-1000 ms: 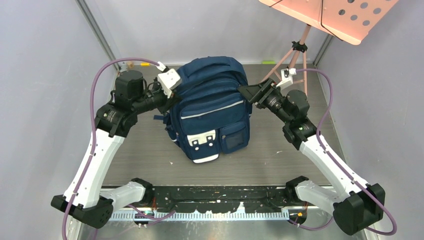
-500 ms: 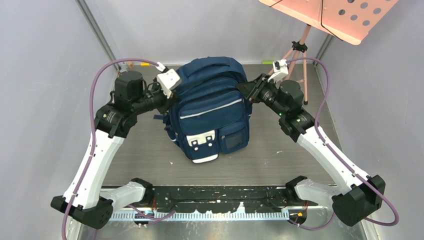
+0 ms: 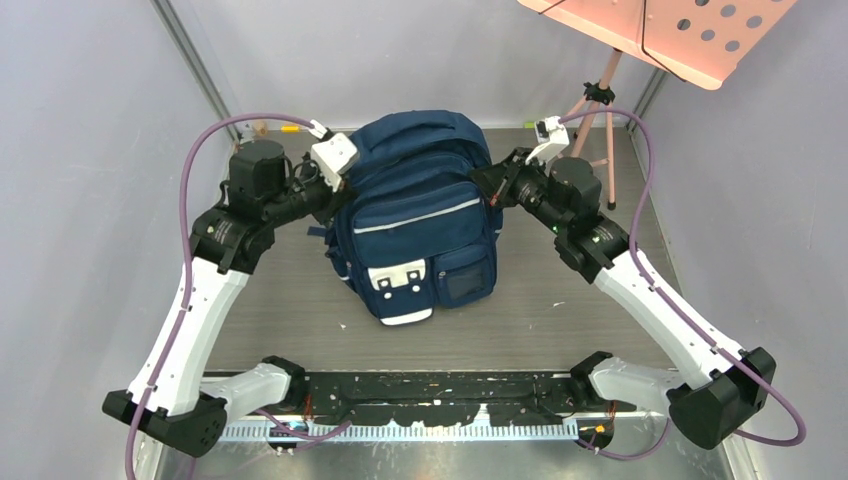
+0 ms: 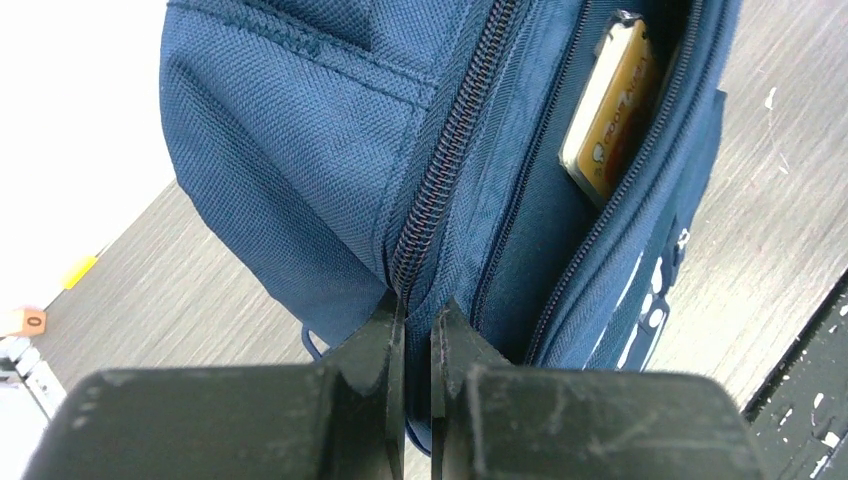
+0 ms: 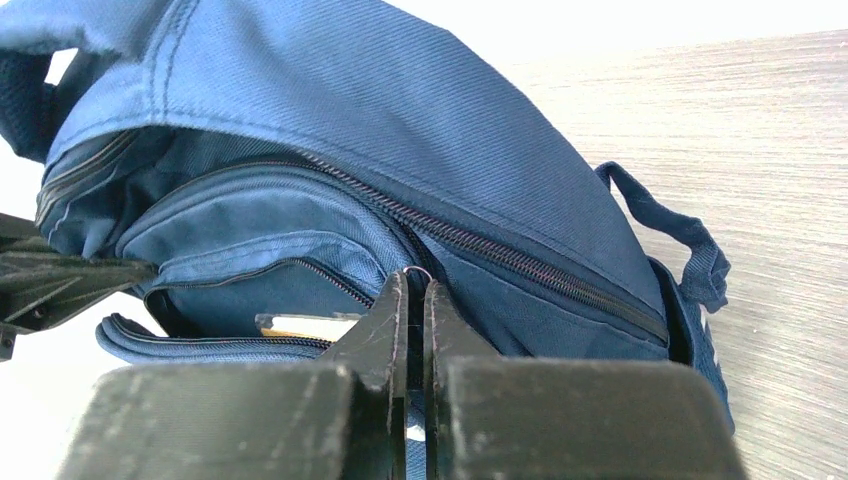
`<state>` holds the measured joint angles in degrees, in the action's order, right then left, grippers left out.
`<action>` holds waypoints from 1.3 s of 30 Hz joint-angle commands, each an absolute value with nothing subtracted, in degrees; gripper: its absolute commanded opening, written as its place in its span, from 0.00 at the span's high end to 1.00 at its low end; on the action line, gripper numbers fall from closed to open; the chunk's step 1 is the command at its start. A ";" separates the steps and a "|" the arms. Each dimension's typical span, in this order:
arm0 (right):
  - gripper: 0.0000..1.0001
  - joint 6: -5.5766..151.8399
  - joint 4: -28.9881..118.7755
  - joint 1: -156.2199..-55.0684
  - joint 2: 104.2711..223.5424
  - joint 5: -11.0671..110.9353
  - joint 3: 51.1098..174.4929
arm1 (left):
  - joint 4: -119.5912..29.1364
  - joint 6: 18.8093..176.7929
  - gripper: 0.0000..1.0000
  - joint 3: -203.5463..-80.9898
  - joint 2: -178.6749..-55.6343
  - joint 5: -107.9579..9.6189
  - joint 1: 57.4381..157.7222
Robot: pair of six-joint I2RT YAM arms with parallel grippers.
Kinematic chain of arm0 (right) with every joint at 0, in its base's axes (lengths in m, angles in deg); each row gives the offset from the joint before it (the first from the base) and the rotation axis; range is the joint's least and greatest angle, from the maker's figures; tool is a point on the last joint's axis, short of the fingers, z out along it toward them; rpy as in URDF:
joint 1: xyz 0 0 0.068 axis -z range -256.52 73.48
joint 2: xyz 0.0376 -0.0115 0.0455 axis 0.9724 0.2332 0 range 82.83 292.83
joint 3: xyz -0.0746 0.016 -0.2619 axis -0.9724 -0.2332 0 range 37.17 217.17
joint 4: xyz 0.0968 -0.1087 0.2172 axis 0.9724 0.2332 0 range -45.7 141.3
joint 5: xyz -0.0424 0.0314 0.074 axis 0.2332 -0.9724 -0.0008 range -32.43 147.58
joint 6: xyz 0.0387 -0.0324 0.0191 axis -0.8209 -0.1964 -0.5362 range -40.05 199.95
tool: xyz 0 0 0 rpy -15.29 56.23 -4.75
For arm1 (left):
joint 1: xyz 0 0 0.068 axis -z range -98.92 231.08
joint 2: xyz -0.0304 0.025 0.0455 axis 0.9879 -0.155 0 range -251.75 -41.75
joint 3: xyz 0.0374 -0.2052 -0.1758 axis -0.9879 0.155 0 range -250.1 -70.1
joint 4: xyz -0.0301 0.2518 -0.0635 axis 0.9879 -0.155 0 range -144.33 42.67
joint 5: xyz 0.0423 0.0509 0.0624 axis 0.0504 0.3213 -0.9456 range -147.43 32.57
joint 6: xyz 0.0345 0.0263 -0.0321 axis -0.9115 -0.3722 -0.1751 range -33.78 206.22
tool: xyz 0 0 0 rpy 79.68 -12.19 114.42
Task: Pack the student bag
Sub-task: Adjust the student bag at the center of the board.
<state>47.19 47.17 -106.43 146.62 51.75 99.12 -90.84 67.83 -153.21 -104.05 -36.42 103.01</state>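
Note:
The student bag (image 3: 415, 225), navy with pale stripes and white patches, stands upright mid-table. My left gripper (image 3: 343, 193) is shut on a fold of the bag's fabric (image 4: 300, 150) beside a zip at its upper left side; in the left wrist view the tips (image 4: 417, 310) pinch that seam. My right gripper (image 3: 482, 183) is at the bag's upper right side, shut on a zip pull whose small metal ring (image 5: 417, 271) shows at the tips (image 5: 416, 288). A front pocket gapes, with a yellow-orange book (image 4: 610, 110) inside it, its edge (image 5: 305, 325) also showing in the right wrist view.
A pink music stand (image 3: 660, 30) on a tripod (image 3: 592, 110) stands at the back right, close behind my right arm. Grey walls close in left, right and behind. A black rail (image 3: 430, 385) runs along the near table edge.
My right gripper has moved in to the bag's upper right side and closed on the zip pull. The left arm has kept its grip; the bag's top has shifted slightly.

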 commanded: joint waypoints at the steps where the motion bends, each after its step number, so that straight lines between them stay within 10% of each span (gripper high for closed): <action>1: 0.99 48.69 42.19 -111.97 146.29 53.47 105.46 | -85.95 68.97 1.00 -156.70 -106.27 -36.01 102.53; 8: 0.92 50.57 45.34 -115.30 146.71 60.44 108.10 | -83.89 64.57 1.00 -159.16 -107.49 -37.92 102.53; 13: 0.44 52.81 48.43 -115.12 140.92 64.36 102.35 | -83.80 59.71 1.00 -156.78 -105.74 -39.85 100.98; 17: 0.28 55.31 51.80 -113.30 136.50 62.71 98.70 | -85.06 59.26 1.00 -155.63 -104.53 -40.95 99.34; 39: 0.35 73.83 40.47 -107.28 121.67 53.69 70.45 | -87.06 61.52 1.00 -153.46 -101.66 -40.26 98.31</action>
<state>69.07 51.72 -106.01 123.14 53.41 73.02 -89.24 62.91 -152.66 -104.05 -36.83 99.80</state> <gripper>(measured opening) 0.656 0.064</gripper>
